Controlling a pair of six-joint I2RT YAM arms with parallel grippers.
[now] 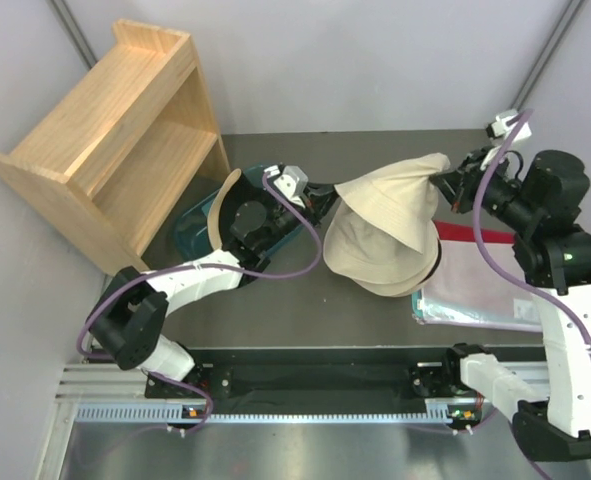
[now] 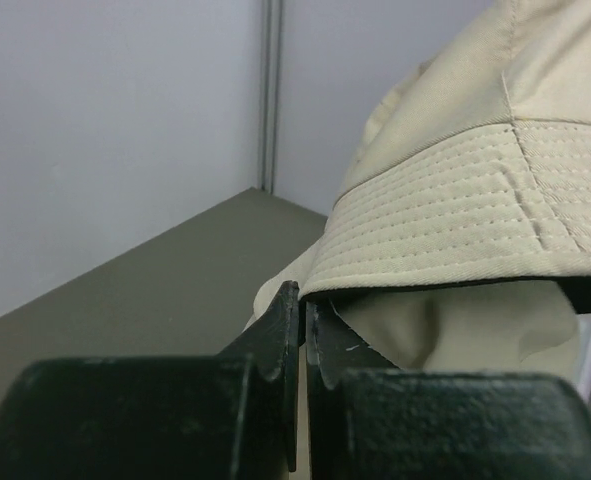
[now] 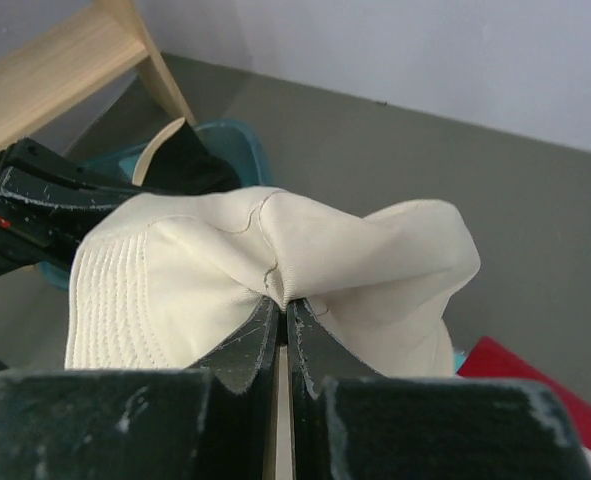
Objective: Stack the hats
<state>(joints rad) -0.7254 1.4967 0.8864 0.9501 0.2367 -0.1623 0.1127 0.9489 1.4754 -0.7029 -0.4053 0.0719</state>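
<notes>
Held hat [image 1: 390, 195]: a soft cream-beige bucket hat, stretched between the two grippers above the middle of the table [image 1: 305, 310]. Its crown is bunched and creased, and rows of stitching are seen on the brim in the left wrist view.
Left gripper [image 2: 303, 300]: its fingers are pressed together on the edge of the brim, which is pinched at their tips. A strip of black lining is visible under the brim.
Right gripper [image 3: 280, 305]: it is clamped on a fold of the crown fabric, which is gathered into a pucker at the fingertips.
Stacked hats [image 1: 375, 260]: a pile of the same cream fabric lies directly below the held hat on the table, with a dark lining edge shown along its lower right rim. How many are in the pile cannot be told.
Hat in tub [image 1: 230, 205]: a further hat is slumped in the teal tub [image 1: 190, 225] to the left, with its black inside turned up and a cream brim edge curled beside it.
Wooden shelf [image 1: 115, 140]: it stands at the far left corner, just beside the tub.
Red item [image 1: 470, 233]: it is partly hidden to the right of the pile, beside a clear plastic bag [image 1: 475, 295].
</notes>
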